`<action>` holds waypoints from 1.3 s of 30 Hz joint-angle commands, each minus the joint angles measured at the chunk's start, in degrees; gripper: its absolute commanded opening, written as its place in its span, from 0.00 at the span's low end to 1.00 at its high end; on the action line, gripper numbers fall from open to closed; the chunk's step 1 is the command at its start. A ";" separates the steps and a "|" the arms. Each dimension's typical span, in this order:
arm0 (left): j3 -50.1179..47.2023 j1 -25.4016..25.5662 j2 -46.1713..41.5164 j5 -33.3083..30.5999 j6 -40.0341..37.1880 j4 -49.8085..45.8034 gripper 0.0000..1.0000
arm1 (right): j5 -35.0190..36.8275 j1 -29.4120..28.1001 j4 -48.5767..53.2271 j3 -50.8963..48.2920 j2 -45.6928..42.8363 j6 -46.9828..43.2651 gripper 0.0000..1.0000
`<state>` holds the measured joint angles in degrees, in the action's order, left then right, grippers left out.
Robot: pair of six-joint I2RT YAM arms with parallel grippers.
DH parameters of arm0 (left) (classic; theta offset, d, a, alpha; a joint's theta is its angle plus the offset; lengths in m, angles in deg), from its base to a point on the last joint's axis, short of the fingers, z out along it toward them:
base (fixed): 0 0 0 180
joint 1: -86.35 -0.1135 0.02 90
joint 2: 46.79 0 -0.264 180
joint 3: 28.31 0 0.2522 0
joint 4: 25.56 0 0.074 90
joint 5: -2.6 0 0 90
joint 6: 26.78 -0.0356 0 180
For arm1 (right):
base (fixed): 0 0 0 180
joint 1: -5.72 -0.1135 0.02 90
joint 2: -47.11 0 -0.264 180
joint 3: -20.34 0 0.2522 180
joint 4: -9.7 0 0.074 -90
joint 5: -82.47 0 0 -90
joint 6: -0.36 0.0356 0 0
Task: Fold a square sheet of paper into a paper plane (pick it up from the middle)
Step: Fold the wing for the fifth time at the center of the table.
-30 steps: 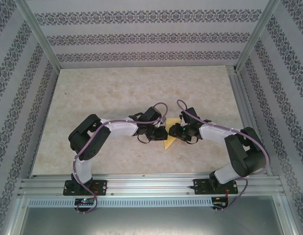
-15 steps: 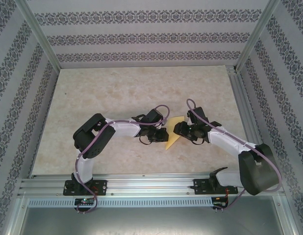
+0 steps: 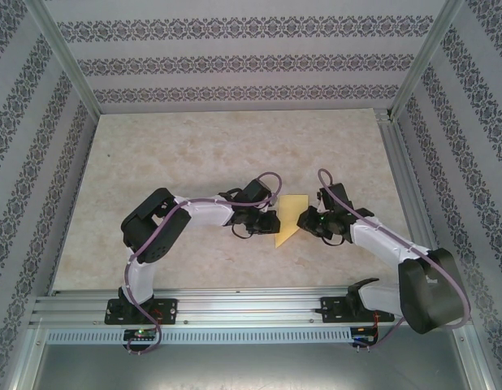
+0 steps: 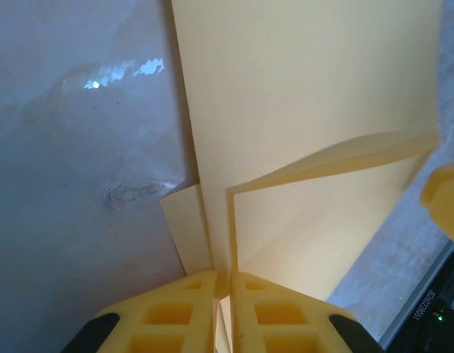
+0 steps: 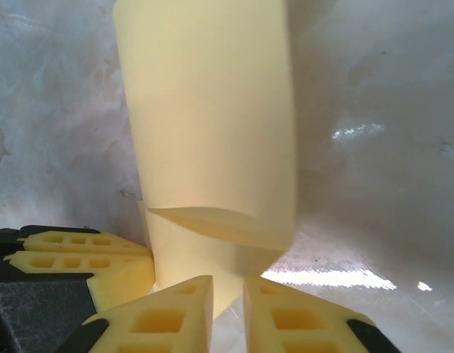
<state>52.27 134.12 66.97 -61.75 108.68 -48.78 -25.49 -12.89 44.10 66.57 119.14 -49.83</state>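
Near the middle of the surface [image 3: 194, 154], between the two arms, the partly folded pale-yellow paper [image 3: 290, 218] is found. Its left side is pinched by the left gripper [image 4: 223, 290], whose fingers are pressed together on it. Its right side is free below the nearly closed fingers of the right gripper [image 5: 228, 301]. A raised flap is seen across the sheet.
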 commanded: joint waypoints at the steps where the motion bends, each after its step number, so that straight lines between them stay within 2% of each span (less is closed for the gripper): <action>1: 1.81 0.57 -0.73 -1.33 -1.40 -2.37 0.15 | -1.65 0.28 -2.35 2.37 1.60 -1.05 0.17; 5: 1.99 0.57 -1.14 -1.35 -1.48 -2.18 0.16 | -1.85 0.31 -1.71 3.29 2.71 -1.65 0.18; 9: 3.22 0.57 -1.51 -2.37 -2.30 -4.42 0.18 | 4.27 0.63 2.59 3.46 0.56 -1.84 0.26; 11: 3.35 0.58 -2.05 -1.62 -2.44 -3.89 0.19 | 3.01 1.66 2.12 2.37 -0.45 -1.70 0.29; 17: 5.18 0.59 -4.39 -0.02 -2.87 -3.84 0.22 | 0.58 1.95 1.01 0.72 -1.18 -1.60 0.23; 25: 6.03 0.57 -6.04 1.55 -2.76 -3.37 0.24 | 4.27 2.60 2.03 -1.33 -3.55 -0.01 0.18; 27: 6.37 0.81 -6.13 4.23 -3.82 -2.25 0.27 | 3.19 2.85 1.21 -1.93 -3.65 0.26 0.16; 31: 11.06 2.59 -2.44 8.35 -8.26 -7.30 0.29 | 4.73 3.94 2.06 -2.18 -3.63 0.48 0.16; 33: 13.65 3.65 -0.26 8.17 -9.81 -10.71 0.29 | 4.96 5.24 2.38 -2.63 -3.97 0.87 0.15; 39: 15.60 4.00 4.00 8.45 -9.07 -9.88 0.29 | 4.22 7.95 2.41 -4.52 -6.86 1.32 0.16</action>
<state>66.66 138.14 68.39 -54.41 101.59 -55.79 -21.95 -5.65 46.29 62.99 113.89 -49.24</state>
